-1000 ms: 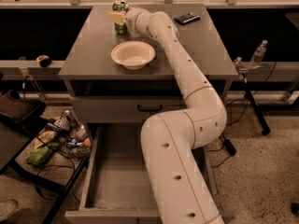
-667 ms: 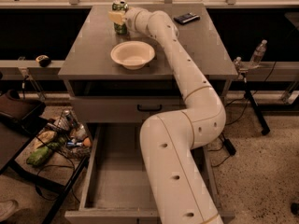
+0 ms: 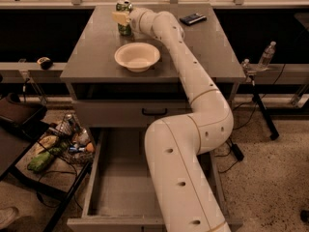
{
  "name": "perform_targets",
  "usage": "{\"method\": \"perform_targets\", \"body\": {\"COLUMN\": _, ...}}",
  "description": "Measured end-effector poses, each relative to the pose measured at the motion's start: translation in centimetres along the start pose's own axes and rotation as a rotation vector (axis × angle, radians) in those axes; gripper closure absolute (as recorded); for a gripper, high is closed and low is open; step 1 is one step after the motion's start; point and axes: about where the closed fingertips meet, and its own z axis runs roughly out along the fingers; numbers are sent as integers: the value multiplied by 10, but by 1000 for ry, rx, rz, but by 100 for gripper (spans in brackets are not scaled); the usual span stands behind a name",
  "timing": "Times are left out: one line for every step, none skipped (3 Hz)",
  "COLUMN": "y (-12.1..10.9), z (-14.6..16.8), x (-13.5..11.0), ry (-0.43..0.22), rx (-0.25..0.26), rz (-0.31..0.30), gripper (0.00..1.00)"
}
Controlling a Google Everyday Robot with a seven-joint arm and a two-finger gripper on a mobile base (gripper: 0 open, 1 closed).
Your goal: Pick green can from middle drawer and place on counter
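The gripper (image 3: 122,18) is letting go of the green can (image 3: 124,7) at the upper left of the desk (image 3: 96,47), fingers (image 3: 119,17) opening around it. Because it is sitting near the far edge, letting go while it is tilted risks toppling it off the back.

We log a cream-coloured gripper (image 3: 122,17) at the green can (image 3: 125,29), which has a silver top. Counter (image 3: 91,52) matte gray, bowl (image 3: 137,57) white, middle drawer (image 3: 120,187) gray, arm (image 3: 205,110) off-white.
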Motion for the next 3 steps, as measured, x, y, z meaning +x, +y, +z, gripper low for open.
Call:
{"method": "perform_targets", "body": {"y": 0, "z": 0, "x": 0, "ry": 0, "rx": 0, "rz": 0, "gripper": 11}}
{"method": "perform_targets", "body": {"y": 0, "z": 0, "x": 0, "ry": 0, "rx": 0, "rz": 0, "gripper": 0}}
{"method": "perform_targets", "body": {"y": 0, "z": 0, "x": 0, "ry": 0, "rx": 0, "rz": 0, "gripper": 0}}
